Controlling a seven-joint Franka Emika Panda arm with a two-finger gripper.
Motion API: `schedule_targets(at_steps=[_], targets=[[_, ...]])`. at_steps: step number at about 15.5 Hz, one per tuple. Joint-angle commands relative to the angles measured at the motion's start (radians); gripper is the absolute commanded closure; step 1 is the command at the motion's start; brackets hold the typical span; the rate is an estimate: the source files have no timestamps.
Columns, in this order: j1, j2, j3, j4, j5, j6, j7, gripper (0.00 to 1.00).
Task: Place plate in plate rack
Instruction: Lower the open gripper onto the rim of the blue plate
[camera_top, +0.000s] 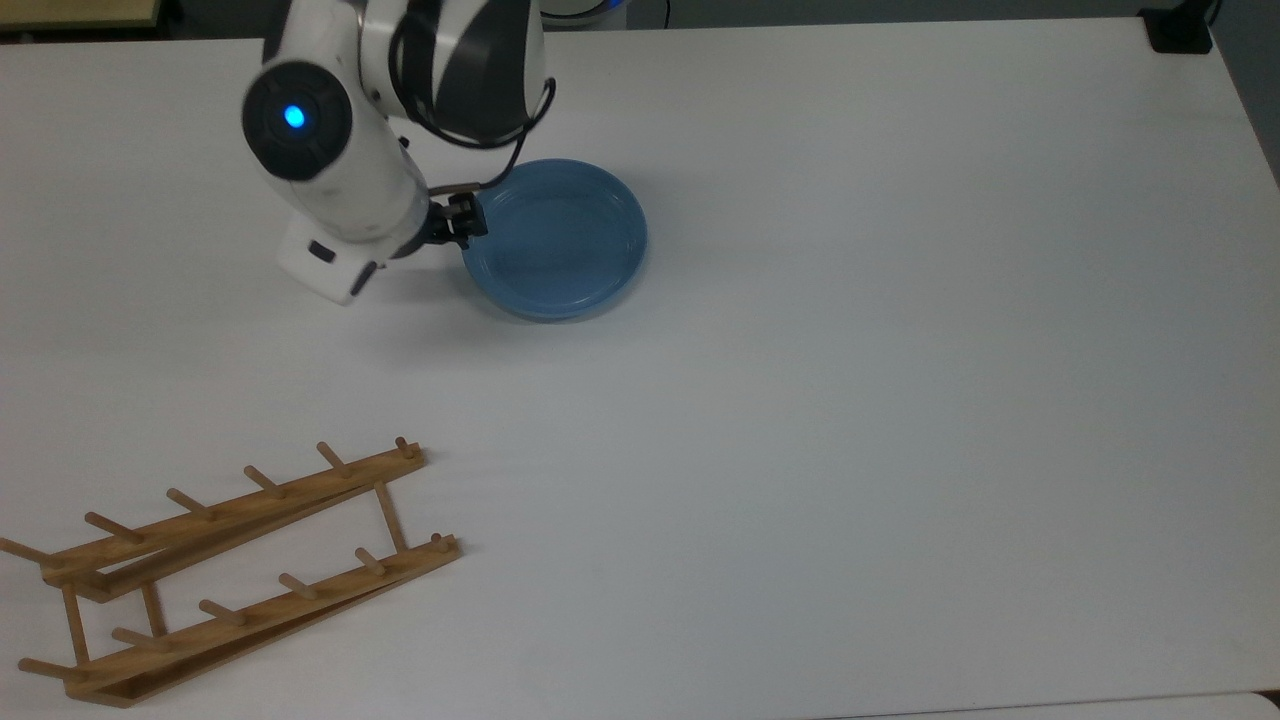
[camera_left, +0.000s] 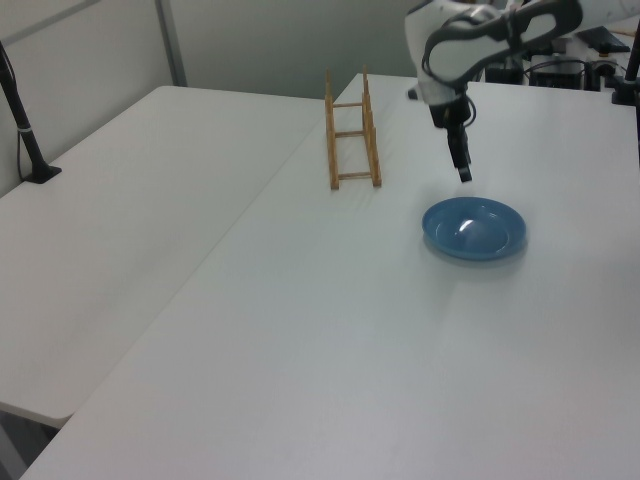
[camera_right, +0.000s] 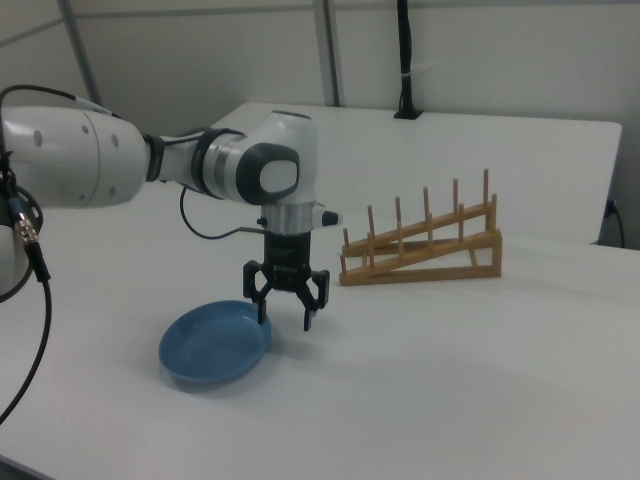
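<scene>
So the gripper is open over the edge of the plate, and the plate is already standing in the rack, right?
Not quite. The gripper is open at the plate's edge, but the plate lies flat on the table, well apart from the plate rack. The right view shows this plainly; no plate stands between the rack's pegs.
</scene>
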Motion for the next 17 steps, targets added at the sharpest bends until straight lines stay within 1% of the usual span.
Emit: schedule_targets(at_steps=[1, 4, 5, 6, 7, 8, 9, 12, 16, 17], targets=[[0.055, 0.032, -0.014, -0.021, -0.001, 0.028, -0.046, 0.18], [0.079, 0.044, -0.016, -0.023, -0.001, 0.038, -0.04, 0.27], [0.089, 0.044, -0.014, -0.023, -0.001, 0.038, -0.035, 0.31], [0.095, 0.046, -0.014, -0.024, -0.001, 0.039, -0.03, 0.39], [0.102, 0.047, -0.016, -0.029, -0.001, 0.047, -0.029, 0.5], [0.11, 0.049, -0.016, -0.029, -0.001, 0.054, -0.029, 0.55], [0.118, 0.052, -0.014, -0.029, -0.002, 0.062, -0.027, 0.59], [0.124, 0.059, -0.014, -0.038, -0.004, 0.076, -0.029, 0.76], [0.127, 0.056, -0.014, -0.035, -0.015, 0.075, -0.036, 0.92], [0.127, 0.053, -0.014, -0.033, -0.015, 0.073, -0.041, 0.99]])
